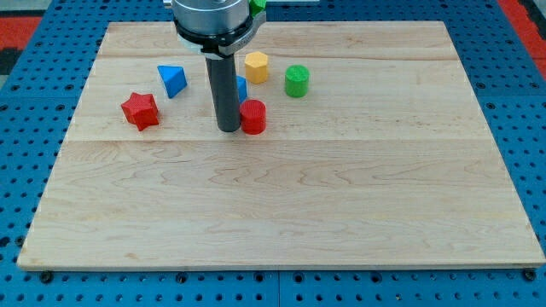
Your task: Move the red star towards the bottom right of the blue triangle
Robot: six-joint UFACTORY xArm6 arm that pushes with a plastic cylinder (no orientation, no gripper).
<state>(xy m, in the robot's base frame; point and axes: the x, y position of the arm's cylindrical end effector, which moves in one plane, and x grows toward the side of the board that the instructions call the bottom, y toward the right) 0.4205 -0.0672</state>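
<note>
The red star (140, 111) lies at the view's left on the wooden board, below and left of the blue triangle (172, 80). My tip (228, 129) stands on the board well to the right of the star, touching or almost touching the left side of a red cylinder (253, 117). The rod hides most of a second blue block (241, 88) behind it.
A yellow hexagonal block (256, 66) and a green cylinder (296, 81) sit right of the rod near the view's top. A green block (257, 6) shows partly at the top edge beside the arm. The wooden board (281, 213) rests on a blue pegboard.
</note>
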